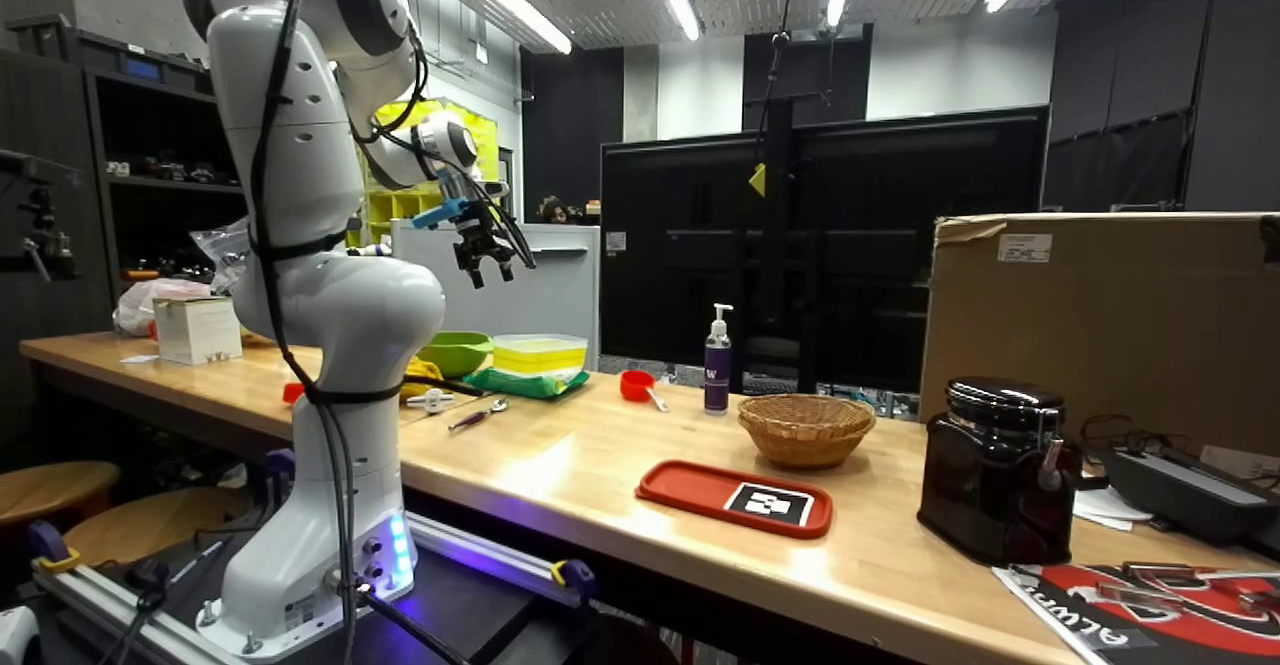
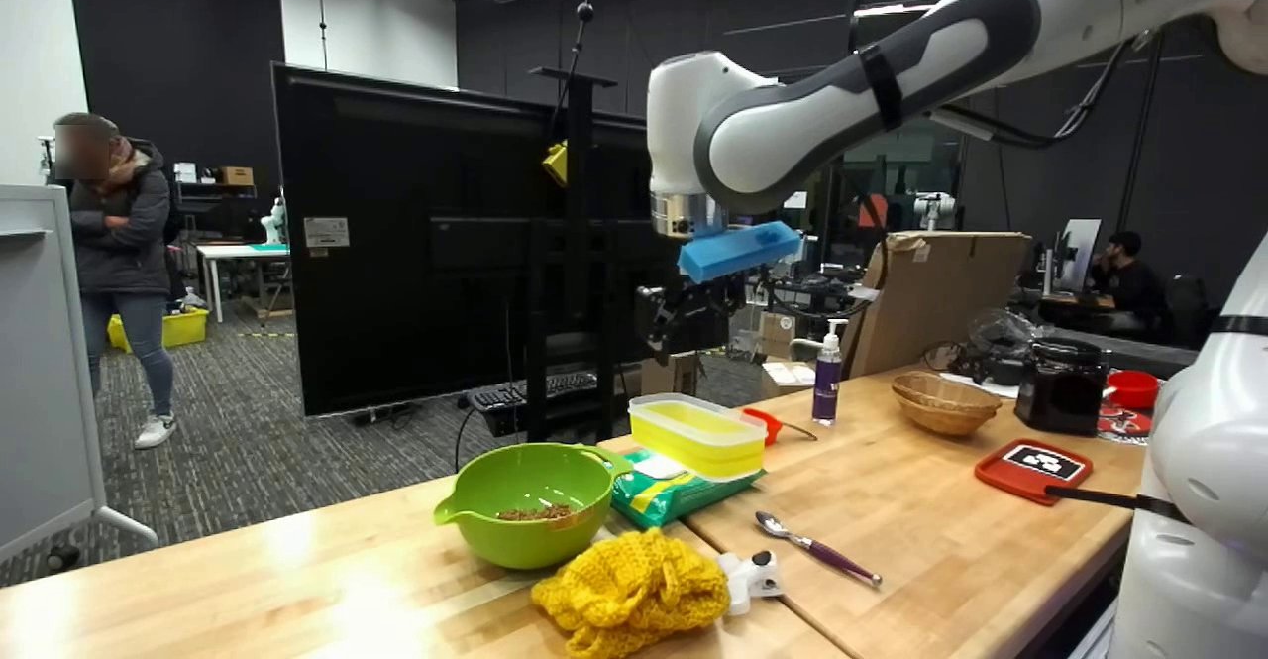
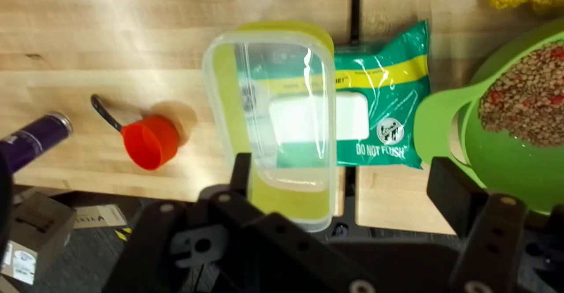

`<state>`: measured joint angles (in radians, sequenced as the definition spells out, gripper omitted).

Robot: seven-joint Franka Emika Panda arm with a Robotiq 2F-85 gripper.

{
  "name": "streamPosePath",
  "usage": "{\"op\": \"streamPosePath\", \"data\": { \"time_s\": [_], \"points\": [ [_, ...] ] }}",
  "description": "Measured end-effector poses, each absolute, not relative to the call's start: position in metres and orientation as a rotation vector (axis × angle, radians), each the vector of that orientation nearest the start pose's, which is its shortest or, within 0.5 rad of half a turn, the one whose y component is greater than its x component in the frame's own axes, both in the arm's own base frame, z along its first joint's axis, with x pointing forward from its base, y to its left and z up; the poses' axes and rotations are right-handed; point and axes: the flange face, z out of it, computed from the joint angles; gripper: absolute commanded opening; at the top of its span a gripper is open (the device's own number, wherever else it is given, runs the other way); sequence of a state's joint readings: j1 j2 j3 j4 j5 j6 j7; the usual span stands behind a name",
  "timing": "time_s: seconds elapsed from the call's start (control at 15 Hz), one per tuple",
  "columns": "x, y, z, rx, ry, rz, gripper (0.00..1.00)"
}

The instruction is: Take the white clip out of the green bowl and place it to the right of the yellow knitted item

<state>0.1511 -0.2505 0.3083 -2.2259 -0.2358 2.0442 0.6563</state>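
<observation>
Pale wooden desk (image 2: 931, 500) well below the hand (image 3: 348, 183), black panel (image 2: 446, 193) beyond it. Fingers (image 3: 454, 196) of the hand spread apart. White clip (image 2: 750, 582), seen in both exterior views: compact, irregular in outline, with dark spots toward one end; it lies on the desk, lower than the hand and nearer the robot's base (image 1: 280, 555), just beside the yellow knitted item (image 2: 634, 595). Green bowl (image 2: 500, 540): below and to one side of the hand, holding brown granules (image 3: 528, 99) flecked with red.
</observation>
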Motion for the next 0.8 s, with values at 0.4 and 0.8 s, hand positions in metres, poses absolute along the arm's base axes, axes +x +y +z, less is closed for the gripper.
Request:
{"op": "streamPosePath", "data": {
  "time_s": [0.4, 0.8],
  "points": [
    [0.462, 0.188, 0.514, -3.272, 0.075, -0.356, 1.00],
    [0.475, 0.144, 0.554, -3.276, 0.074, -0.234, 1.00]
  ]
}}
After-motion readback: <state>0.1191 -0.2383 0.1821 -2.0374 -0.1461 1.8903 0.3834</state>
